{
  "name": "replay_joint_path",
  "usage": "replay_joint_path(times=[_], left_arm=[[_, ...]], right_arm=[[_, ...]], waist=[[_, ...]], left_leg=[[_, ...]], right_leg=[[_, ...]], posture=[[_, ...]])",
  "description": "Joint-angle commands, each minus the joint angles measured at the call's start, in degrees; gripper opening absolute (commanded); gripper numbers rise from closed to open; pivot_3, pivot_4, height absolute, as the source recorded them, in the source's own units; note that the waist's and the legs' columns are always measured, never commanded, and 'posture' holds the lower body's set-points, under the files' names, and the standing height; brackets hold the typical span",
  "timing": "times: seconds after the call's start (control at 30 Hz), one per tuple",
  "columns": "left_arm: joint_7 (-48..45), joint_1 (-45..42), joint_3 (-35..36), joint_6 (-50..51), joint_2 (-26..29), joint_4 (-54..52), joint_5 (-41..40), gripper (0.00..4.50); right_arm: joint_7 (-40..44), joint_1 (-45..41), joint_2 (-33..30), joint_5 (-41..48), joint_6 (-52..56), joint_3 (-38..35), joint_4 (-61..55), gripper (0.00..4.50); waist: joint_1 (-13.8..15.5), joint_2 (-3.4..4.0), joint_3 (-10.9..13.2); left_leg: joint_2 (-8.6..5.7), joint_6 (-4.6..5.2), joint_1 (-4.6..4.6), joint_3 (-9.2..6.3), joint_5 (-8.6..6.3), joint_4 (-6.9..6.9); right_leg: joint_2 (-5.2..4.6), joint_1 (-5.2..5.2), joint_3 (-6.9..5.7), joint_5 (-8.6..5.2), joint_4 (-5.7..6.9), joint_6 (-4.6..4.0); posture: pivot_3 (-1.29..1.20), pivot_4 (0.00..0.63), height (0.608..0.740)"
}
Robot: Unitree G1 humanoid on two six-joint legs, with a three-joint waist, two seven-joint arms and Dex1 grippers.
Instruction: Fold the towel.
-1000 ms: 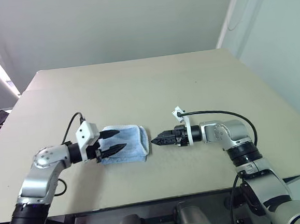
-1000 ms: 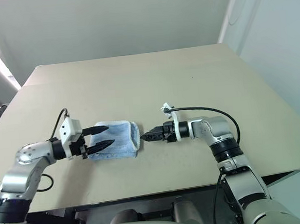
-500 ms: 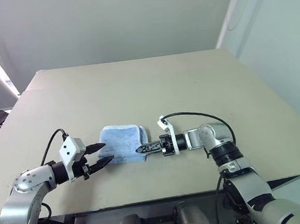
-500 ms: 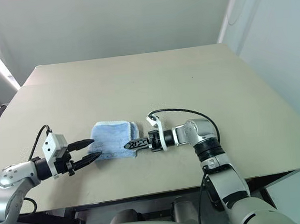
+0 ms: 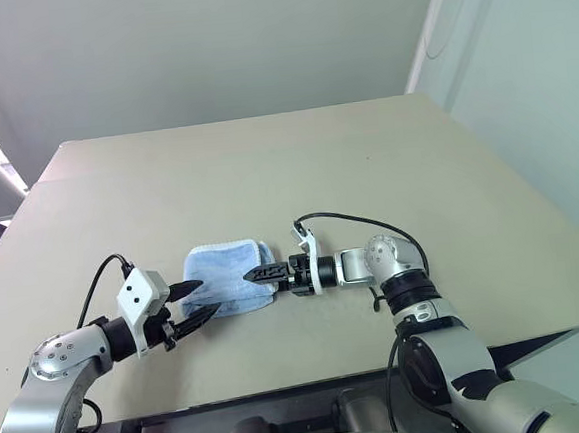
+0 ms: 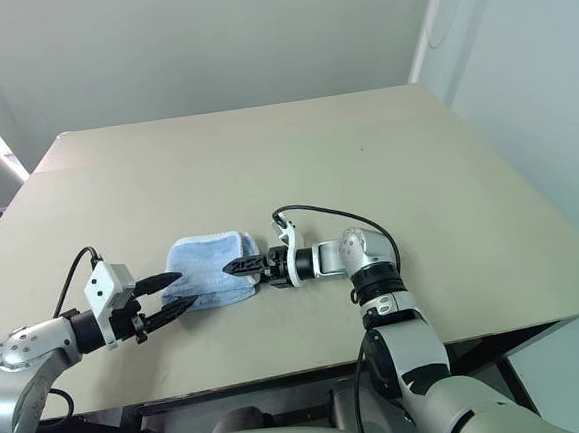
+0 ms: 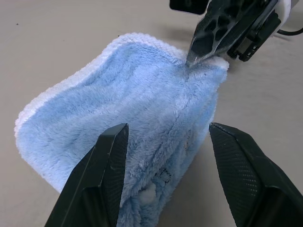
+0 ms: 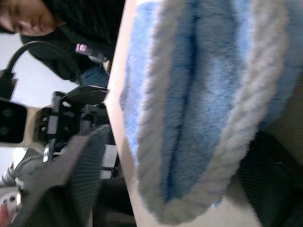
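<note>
The towel (image 5: 224, 272) is a light blue terry cloth with white edging, lying folded on the beige table (image 5: 365, 160). My right gripper (image 5: 251, 275) points left at the towel's right end. In the right wrist view the towel's (image 8: 199, 94) layered edge lies between its two fingers (image 8: 83, 175), which stand apart from it, open. My left gripper (image 5: 199, 300) hovers open at the towel's near left corner. The towel (image 7: 142, 118) lies just ahead of its spread fingers (image 7: 106, 179) in the left wrist view, where the right gripper's tip touches the far corner.
The table's near edge runs just behind both arms. A black cable (image 5: 350, 219) loops over my right wrist. Bare tabletop lies beyond and to the right of the towel. A person in dark clothing (image 8: 80, 23) is beyond the table's edge.
My right gripper moved left, rolled, and reached the towel's right end with its fingers around the edge. My left gripper drew back off the towel to its near left corner.
</note>
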Motion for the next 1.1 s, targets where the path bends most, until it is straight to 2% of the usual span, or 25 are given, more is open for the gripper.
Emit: replay_joint_path(times=[0.03,0.2,0.3,0.5,0.63,0.9,1.0,1.1], left_arm=[[0.35,-0.38,2.03,-1.21,0.9,-0.02,0.55,2.89],[0.33,-0.63,2.02,-1.36,0.93,0.53,0.73,2.89],[0.57,-1.35,2.16,-1.26,0.78,0.97,0.76,2.89],[1.69,-1.54,5.81,-0.3,0.49,1.88,-1.23,2.89],[3.87,-2.17,11.51,0.47,0.02,4.34,-3.68,2.89],[5.06,0.46,19.17,4.29,1.32,3.24,-6.54,2.89],[5.73,2.85,20.9,6.78,1.47,1.39,-7.49,2.89],[5.96,6.08,21.86,10.53,2.21,-0.78,-8.22,2.89]], right_arm=[[-1.4,0.23,0.15,-0.59,1.19,1.19,-1.19,2.81],[-1.84,0.2,0.52,-0.14,2.91,1.6,-2.58,0.93],[-2.12,-0.05,1.02,0.72,3.92,0.85,-3.68,0.03],[-2.41,-1.68,1.14,2.93,4.51,-2.19,-6.64,0.03],[-3.33,-8.43,2.65,3.77,0.31,-6.19,-2.64,0.03],[-1.36,-26.6,3.55,2.16,-18.6,-12.2,18.89,0.03],[-3.11,-30.22,2.92,0.37,-27.7,-14.09,28.06,0.03],[-4.62,-30.33,2.63,-3.74,-36.24,-13.05,34.34,0.03]], waist=[[0.0,0.01,0.0],[-0.04,-0.06,-0.05],[-0.12,-0.05,-0.07],[-0.08,0.0,-0.04],[-0.17,0.05,0.0],[-0.65,0.0,-0.04],[-0.9,-0.02,-0.05],[-1.35,-0.02,-0.05]], left_leg=[[0.0,0.0,-0.02,0.0,0.0,0.0],[0.0,0.0,-0.05,0.0,0.0,-0.09],[0.01,0.0,0.02,0.0,0.0,-0.08],[0.02,0.0,-0.05,-0.01,0.0,-0.06],[0.02,0.0,-0.29,0.0,0.0,-0.12],[0.0,-0.02,-0.91,-0.05,0.0,-0.13],[-0.06,-0.04,-0.98,-0.09,-0.01,-0.25],[-0.12,-0.06,-1.01,-0.12,-0.02,-0.34]], right_leg=[[-0.01,-0.01,0.0,0.0,-0.01,0.0],[-0.01,-0.01,-0.01,0.0,-0.16,0.01],[-0.01,0.05,-0.01,-0.01,-0.15,-0.01],[0.01,-0.01,-0.01,0.0,-0.15,-0.02],[0.01,-0.28,-0.02,0.11,-0.15,0.15],[-0.11,-0.88,-0.09,0.15,-0.04,0.13],[-0.24,-0.86,-0.11,0.15,-0.25,0.12],[-0.36,-0.85,-0.13,0.15,-0.37,0.12]], posture=[[0.0,0.0,0.74],[0.0,0.0,0.74],[0.0,0.0,0.74],[0.0,0.0,0.74],[0.0,0.0,0.74],[0.0,0.0,0.74],[0.0,0.0,0.74],[0.0,0.0,0.74]])
